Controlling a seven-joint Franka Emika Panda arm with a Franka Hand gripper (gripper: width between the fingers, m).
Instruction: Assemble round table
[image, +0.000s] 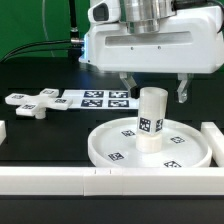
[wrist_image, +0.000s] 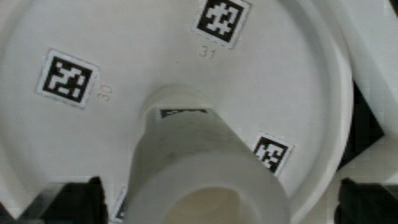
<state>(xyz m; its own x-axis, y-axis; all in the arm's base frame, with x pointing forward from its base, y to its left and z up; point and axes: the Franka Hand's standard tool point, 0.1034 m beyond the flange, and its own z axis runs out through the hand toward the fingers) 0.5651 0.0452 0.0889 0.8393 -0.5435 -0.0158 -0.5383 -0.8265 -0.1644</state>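
**Leg stands straight below the open end effector, axis in line with it**

The end effector (image: 153, 92) hangs over the middle of the round disc (image: 105, 150), its fingers spread wide and holding nothing. Between them, directly beneath, stands the cylinder leg (image: 150, 120), upright on the disc's centre with its long axis vertical, so it runs along the line of the end effector's approach. In the exterior view one fingertip (image: 182, 96) shows to either side of the leg's top, the left one almost touching its edge in the picture, the right one apart from it with a clear gap.

The wrist view agrees. The leg (wrist_image: 187, 160) runs away from the camera down to the disc (wrist_image: 125, 50), centred between the two dark fingertips (wrist_image: 63, 198) at the edges of the picture.

The disc lies flat on the dark worktop (image: 40, 140). The cross-shaped base (image: 28, 103) lies well apart toward the exterior view's left, next to the marker board (image: 95, 98).

Whether the leg is fully seated in the disc cannot be told. If the leg is the next target, a straight descent and a close should meet it squarely. The base would call for a long sideways travel.
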